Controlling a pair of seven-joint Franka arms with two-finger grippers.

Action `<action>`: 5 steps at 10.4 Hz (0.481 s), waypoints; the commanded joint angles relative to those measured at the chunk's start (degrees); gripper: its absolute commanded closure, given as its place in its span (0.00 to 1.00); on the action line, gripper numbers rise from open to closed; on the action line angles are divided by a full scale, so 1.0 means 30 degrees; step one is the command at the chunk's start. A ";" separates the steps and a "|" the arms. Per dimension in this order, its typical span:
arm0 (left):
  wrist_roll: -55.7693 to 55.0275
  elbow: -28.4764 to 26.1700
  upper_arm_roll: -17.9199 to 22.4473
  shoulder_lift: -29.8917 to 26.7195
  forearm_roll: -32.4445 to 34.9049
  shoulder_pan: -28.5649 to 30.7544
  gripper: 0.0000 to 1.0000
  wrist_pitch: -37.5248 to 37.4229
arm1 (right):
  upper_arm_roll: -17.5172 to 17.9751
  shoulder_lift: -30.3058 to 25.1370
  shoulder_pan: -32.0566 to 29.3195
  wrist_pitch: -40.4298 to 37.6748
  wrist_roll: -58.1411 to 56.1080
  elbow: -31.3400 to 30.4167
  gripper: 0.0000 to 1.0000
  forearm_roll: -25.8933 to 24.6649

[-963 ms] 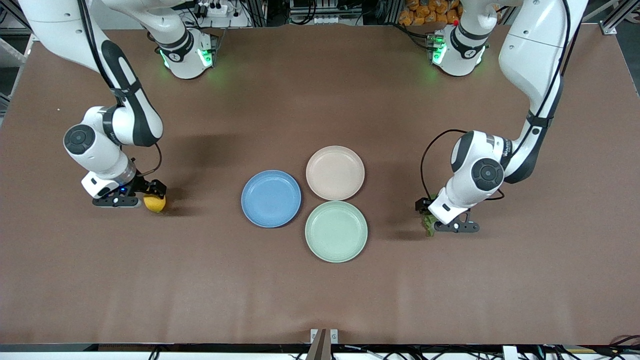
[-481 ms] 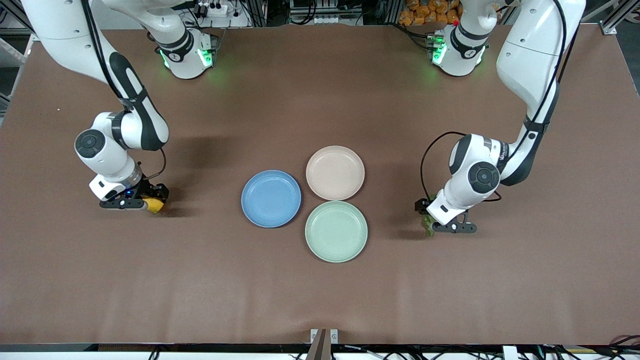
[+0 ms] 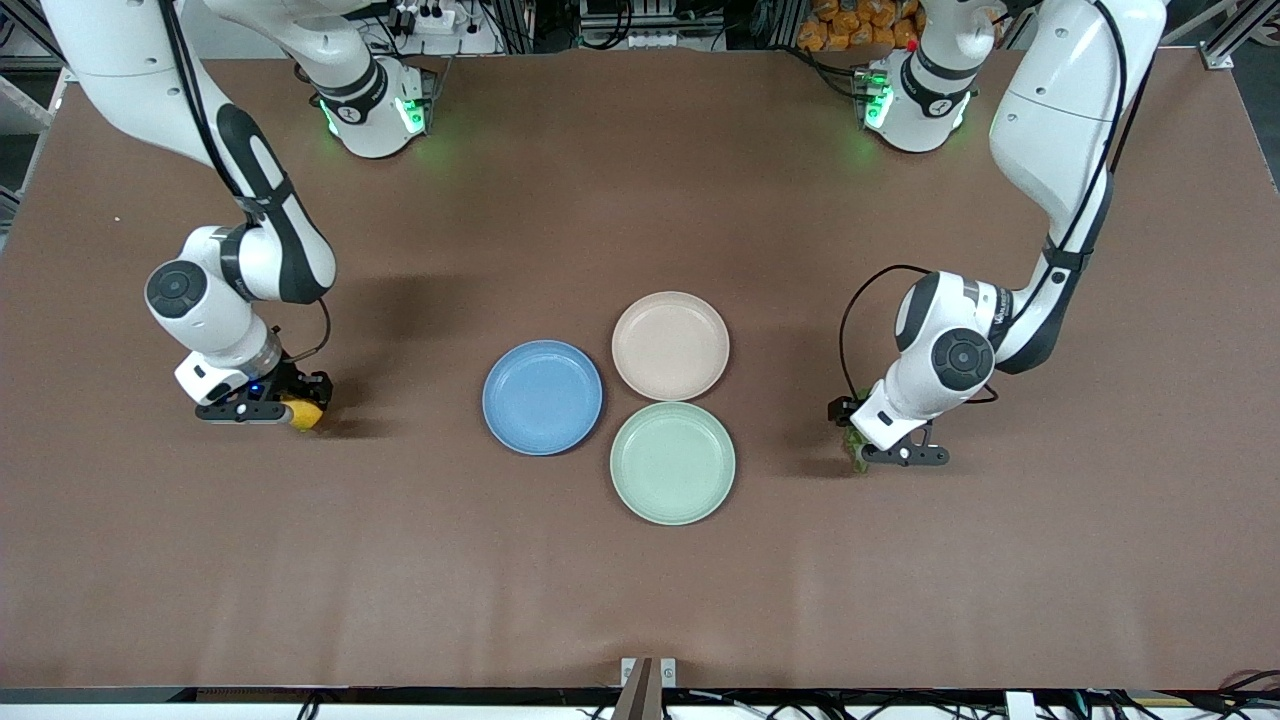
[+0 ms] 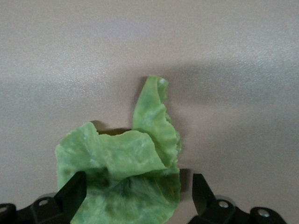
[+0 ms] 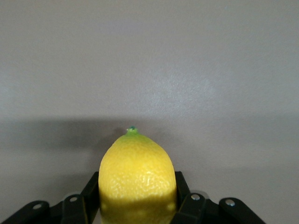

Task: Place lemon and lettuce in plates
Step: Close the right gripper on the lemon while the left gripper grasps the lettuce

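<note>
Two grippers, both low on the table. Right gripper (image 3: 268,408), at its own end: just clamped onto lemon (image 5: 137,179). Left gripper (image 4: 135,191), at its end: fingers spread around lettuce (image 4: 122,177), ungripped. Blue plate (image 3: 542,397), beige plate (image 3: 670,346): unfilled.

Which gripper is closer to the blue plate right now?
Right. The right gripper, shut on the lemon, sits toward the right arm's end from the blue plate. The left gripper, open around the lettuce, is farther off, past the mint-green plate.
</note>
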 commanded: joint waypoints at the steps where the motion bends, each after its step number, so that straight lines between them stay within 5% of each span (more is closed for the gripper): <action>1: -0.0634 0.0139 -0.0074 0.0221 0.0635 0.0074 0.26 0.0403 | 0.0752 -0.2213 -0.0421 -0.5530 0.0409 0.1720 1.00 0.0041; 2: -0.0663 0.0169 -0.0074 0.0193 0.0635 0.0075 0.72 0.0404 | 0.1481 -0.2362 -0.0421 -0.6364 0.1137 0.2426 1.00 0.0070; 3: -0.0722 0.0256 -0.0074 0.0192 0.0635 0.0075 1.00 0.0404 | 0.2242 -0.2364 -0.0363 -0.6517 0.2739 0.2984 1.00 0.0070; 5: -0.0839 0.0286 -0.0074 0.0134 0.0635 0.0046 1.00 0.0404 | 0.3767 -0.2218 -0.0159 -0.6490 0.6370 0.3632 1.00 0.0070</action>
